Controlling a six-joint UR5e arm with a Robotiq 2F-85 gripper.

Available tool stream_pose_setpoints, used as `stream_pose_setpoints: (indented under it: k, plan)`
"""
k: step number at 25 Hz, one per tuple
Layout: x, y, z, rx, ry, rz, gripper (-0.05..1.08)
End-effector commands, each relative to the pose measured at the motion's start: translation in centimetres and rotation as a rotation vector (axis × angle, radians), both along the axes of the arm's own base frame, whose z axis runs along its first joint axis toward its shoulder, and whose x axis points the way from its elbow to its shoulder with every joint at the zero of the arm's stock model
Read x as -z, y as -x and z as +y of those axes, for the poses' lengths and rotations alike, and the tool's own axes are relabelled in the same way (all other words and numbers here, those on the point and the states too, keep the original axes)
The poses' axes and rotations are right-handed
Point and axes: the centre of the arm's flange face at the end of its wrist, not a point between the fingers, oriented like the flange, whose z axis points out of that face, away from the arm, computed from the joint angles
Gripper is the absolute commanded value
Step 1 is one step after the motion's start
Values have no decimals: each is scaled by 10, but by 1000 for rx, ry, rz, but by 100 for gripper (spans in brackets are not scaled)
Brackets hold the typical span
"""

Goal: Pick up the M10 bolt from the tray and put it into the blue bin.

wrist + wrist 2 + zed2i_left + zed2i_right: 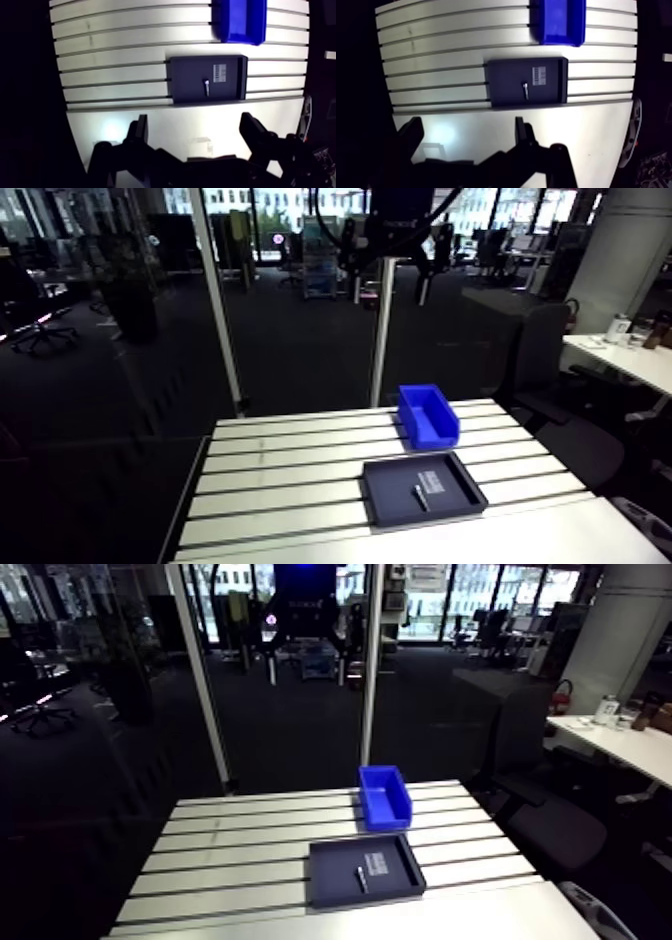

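On my feed I see the surface point(300, 478) as pale silver-grey, striped by thin dark slots. The bin point(430, 433) is a solid strong blue; the tray point(390, 488) is flat charcoal black, with a small white label point(432, 481) of fine dark lines. The bolt point(420, 496) reads dull grey with a brighter glint at one end, and the pincer point(195, 125) is plain black.

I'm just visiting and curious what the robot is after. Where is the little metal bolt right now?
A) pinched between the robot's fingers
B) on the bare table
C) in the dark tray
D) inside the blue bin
C: the bolt lies on the floor of the dark tray, and the gripper is open and holds nothing.
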Motion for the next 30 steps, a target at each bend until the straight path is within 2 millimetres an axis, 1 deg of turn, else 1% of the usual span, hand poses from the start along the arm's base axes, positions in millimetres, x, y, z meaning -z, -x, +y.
stream_pose_setpoints:
  k: [1,8,14,17,20,24,30]
  plan:
    - [2,0,0,-2,-2,-7,1]
    - [1,-1,-2,-5,-3,-5,1]
    - [6,-2,-1,-14,-4,-13,1]
    - [13,-3,0,-17,-3,-24,1]
    - [29,-5,0,-31,1,-46,1]
    - [55,-10,8,-102,-2,-44,1]
    - [90,-15,30,-113,7,-62,2]
